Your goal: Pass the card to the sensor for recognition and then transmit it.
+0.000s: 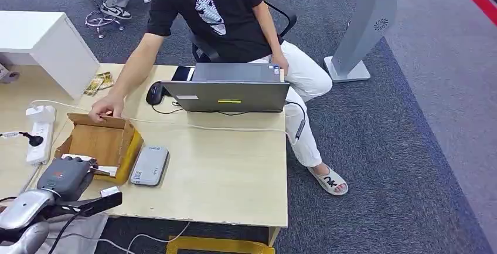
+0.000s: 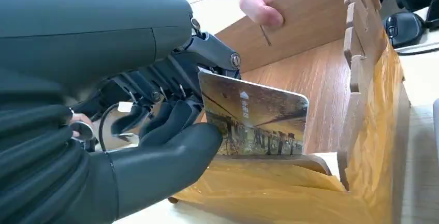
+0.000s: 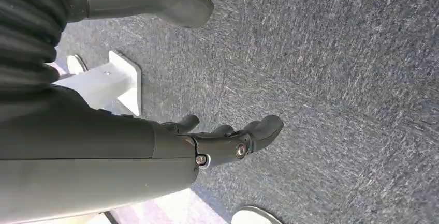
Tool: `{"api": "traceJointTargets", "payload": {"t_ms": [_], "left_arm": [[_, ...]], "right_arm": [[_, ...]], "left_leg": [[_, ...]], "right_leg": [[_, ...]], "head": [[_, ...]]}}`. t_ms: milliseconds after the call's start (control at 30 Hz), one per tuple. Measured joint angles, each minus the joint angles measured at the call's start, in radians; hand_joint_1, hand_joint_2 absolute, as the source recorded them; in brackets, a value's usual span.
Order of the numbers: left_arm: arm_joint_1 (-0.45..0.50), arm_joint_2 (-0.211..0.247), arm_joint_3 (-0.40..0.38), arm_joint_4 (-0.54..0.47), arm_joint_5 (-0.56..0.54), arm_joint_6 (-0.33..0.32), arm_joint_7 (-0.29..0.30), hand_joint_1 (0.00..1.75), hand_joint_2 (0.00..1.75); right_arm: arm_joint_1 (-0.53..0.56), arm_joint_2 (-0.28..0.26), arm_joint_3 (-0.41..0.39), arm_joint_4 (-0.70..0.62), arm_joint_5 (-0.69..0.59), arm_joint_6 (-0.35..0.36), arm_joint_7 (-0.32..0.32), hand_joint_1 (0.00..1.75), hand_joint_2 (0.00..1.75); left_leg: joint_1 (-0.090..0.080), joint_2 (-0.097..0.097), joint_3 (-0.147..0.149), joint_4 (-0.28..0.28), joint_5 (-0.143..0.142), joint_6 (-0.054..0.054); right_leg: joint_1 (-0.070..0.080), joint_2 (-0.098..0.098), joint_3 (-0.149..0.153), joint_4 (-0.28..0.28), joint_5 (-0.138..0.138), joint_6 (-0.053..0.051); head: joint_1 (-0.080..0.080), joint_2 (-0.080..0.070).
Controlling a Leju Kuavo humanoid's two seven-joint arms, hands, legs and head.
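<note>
My left hand (image 1: pixel 65 175) hangs over the near end of an open wooden box (image 1: pixel 104 141) on the table. In the left wrist view this hand (image 2: pixel 155 146) pinches a picture-printed card (image 2: pixel 253 118) between thumb and fingers, upright just above the box's inside (image 2: pixel 316 79). The sensor, a flat grey card reader (image 1: pixel 149 165), lies on the table right beside the box. My right hand (image 3: pixel 228 141) hangs over grey carpet, fingers loosely apart and holding nothing.
A person seated across the table holds the box's far wall with one hand (image 1: pixel 105 110), their fingertip (image 2: pixel 261 9) resting on its rim. A laptop (image 1: pixel 230 94), a mouse (image 1: pixel 155 93), a white cable, a power strip (image 1: pixel 38 139) and loose cards (image 1: pixel 99 83) lie around.
</note>
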Motion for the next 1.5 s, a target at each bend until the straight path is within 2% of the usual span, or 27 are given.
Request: {"api": "traceJointTargets", "payload": {"t_ms": [267,467,633,1033,1300,1500], "left_arm": [[0.005,0.001,-0.005,0.0,-0.026,0.027,0.007,1.61,1.75],[0.004,0.002,-0.005,-0.002,-0.042,0.044,0.017,1.75,1.75],[-0.004,0.005,-0.001,-0.032,-0.044,0.064,0.027,1.75,1.75],[-0.022,0.008,0.027,-0.089,-0.038,0.065,0.033,1.75,1.75],[-0.045,0.035,0.06,-0.12,-0.001,0.06,0.033,1.75,1.75],[-0.096,0.066,0.08,-0.144,0.007,0.058,0.033,1.75,1.75]], "right_arm": [[0.0,0.0,0.003,0.0,-0.01,-0.001,-0.001,0.0,1.75],[0.0,0.0,0.003,0.0,-0.013,-0.002,-0.003,0.0,1.75],[0.001,0.0,0.003,0.0,-0.017,-0.004,-0.007,0.0,1.75],[0.001,0.0,0.003,0.0,-0.018,-0.006,-0.01,0.0,1.75],[0.001,0.0,0.003,0.001,-0.028,-0.01,-0.015,0.0,1.75],[0.001,-0.002,0.003,0.005,-0.027,-0.013,-0.017,0.0,1.75]], "left_leg": [[0.0,0.0,0.0,0.0,0.0,0.0],[0.0,0.0,0.0,0.0,0.0,0.0],[0.0,-0.001,0.0,0.0,0.0,0.0],[0.0,-0.001,0.0,0.0,0.0,0.0],[0.001,-0.001,0.0,0.0,0.001,0.0],[0.001,-0.001,0.0,0.0,0.001,-0.001]], "right_leg": [[0.0,0.0,0.0,0.0,0.0,0.0],[0.0,0.0,0.0,0.0,0.0,0.0],[0.0,0.0,0.0,0.0,0.0,0.0],[0.0,0.0,0.0,0.0,0.0,0.0],[0.001,-0.001,0.0,0.0,0.001,-0.001],[0.001,-0.001,0.0,0.0,0.001,-0.001]], "head": [[0.0,0.0],[0.0,0.0],[0.0,0.0],[0.0,0.0],[0.0,0.0],[0.0,0.0]]}}
